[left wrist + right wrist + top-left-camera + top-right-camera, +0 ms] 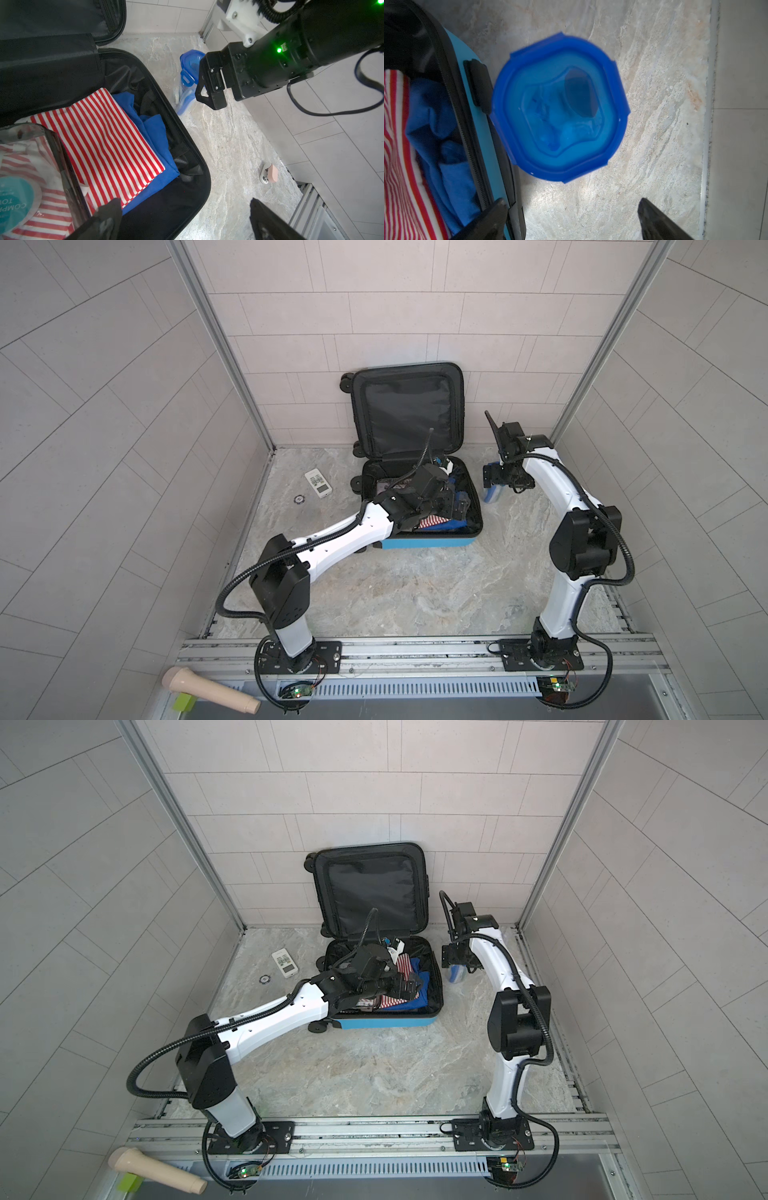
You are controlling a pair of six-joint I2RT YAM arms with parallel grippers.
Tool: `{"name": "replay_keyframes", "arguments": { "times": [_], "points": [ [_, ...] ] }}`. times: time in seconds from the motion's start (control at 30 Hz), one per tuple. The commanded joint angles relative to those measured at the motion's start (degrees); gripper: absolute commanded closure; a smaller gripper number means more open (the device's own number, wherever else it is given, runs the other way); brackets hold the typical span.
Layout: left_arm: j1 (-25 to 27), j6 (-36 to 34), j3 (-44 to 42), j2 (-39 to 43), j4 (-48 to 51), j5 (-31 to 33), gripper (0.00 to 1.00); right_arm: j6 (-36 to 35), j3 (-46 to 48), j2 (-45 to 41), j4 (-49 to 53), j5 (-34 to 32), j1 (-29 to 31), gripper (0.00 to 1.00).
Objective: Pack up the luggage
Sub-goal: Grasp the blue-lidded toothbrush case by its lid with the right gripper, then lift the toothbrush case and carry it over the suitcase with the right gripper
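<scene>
The luggage (pixel 428 542) (pixel 386 1022), a bright-blue hard-shell suitcase, lies open on the marble floor with its black-lined lid (pixel 405 414) propped against the back wall. It holds a red-and-white striped cloth (pixel 104 135), a blue cloth (pixel 158 133) and a clear toiletry pouch (pixel 31 166). My left gripper (pixel 182 205) (pixel 455 506) hovers open over the right side of the luggage, holding nothing. Just right of the luggage stands a clear container with a blue lid (pixel 560 116) (pixel 490 494). My right gripper (pixel 572 202) (pixel 491 479) hangs open directly above it, apart from it.
A white remote (pixel 318 484) and a small round token (pixel 298 499) lie left of the luggage. A small pink-and-white object (pixel 270 173) sits on the floor near the right wall. A beige handled tool (pixel 208 691) and a green block (pixel 185 701) rest by the front rail.
</scene>
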State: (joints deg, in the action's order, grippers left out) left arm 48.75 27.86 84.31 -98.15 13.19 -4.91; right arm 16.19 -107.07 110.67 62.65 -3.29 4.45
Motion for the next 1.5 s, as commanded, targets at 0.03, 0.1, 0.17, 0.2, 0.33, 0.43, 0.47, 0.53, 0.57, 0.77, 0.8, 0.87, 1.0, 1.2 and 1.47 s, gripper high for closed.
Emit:
{"name": "replay_keyframes", "arguments": {
  "times": [0.03,0.1,0.17,0.2,0.33,0.43,0.47,0.53,0.57,0.77,0.8,0.87,1.0,1.2,1.47],
  "points": [
    [-1.69,1.91,-0.97,1.92,-3.59,-1.41,0.00,-1.24,-5.55,3.69,5.22,-2.25,-0.12,0.00],
    [-2.28,2.35,-2.18,2.72,-4.12,-1.67,0.00,-1.20,-7.79,5.31,6.08,-2.69,-0.09,0.00],
    [-2.73,2.53,-3.21,3.38,-4.47,-2.02,0.00,-1.14,-9.83,6.94,6.96,-3.21,-0.11,0.00],
    [-2.94,2.64,-3.74,3.69,-4.66,-2.12,0.00,-0.70,-11.03,7.83,7.68,-3.66,-0.18,0.00],
    [-3.83,3.49,-5.60,4.67,-5.76,-3.08,0.00,-0.72,-15.64,11.11,9.51,-3.94,-0.22,0.00],
    [-4.27,4.00,-6.81,5.23,-6.37,-3.44,0.00,-0.96,-19.95,14.09,11.31,-3.99,-0.28,0.00],
    [-4.51,4.12,-7.22,5.46,-6.64,-3.48,0.00,-0.98,-21.41,15.20,11.96,-4.10,-0.23,0.00],
    [-4.63,4.33,-7.83,5.80,-6.82,-3.49,0.00,-1.05,-24.05,17.09,13.25,-4.33,-0.39,0.00],
    [-4.71,4.46,-8.02,5.94,-6.99,-3.53,0.00,-1.07,-25.38,18.10,13.81,-4.29,-0.48,0.00],
    [-5.15,4.75,-8.75,6.68,-6.85,-4.02,0.00,-1.11,-29.53,21.54,15.04,-3.81,-1.27,0.00],
    [-5.25,4.71,-8.87,6.74,-6.62,-4.05,0.00,-1.23,-30.08,22.23,15.12,-3.71,-1.42,0.00],
    [-5.47,4.76,-9.06,6.85,-6.52,-4.08,0.00,-1.33,-31.27,23.23,15.52,-3.63,-1.48,0.00],
    [-5.77,5.10,-9.92,7.32,-6.72,-4.15,0.00,-1.67,-33.02,24.88,15.91,-3.60,-1.47,0.00],
    [-6.23,5.60,-11.07,8.02,-6.92,-4.15,0.00,-1.61,-33.49,25.39,15.87,-3.29,-1.87,0.05],
    [-7.98,6.73,-11.84,9.34,-7.61,-4.29,0.00,-0.01,-33.41,21.83,16.43,-3.52,-1.95,0.15]
  ]
}}
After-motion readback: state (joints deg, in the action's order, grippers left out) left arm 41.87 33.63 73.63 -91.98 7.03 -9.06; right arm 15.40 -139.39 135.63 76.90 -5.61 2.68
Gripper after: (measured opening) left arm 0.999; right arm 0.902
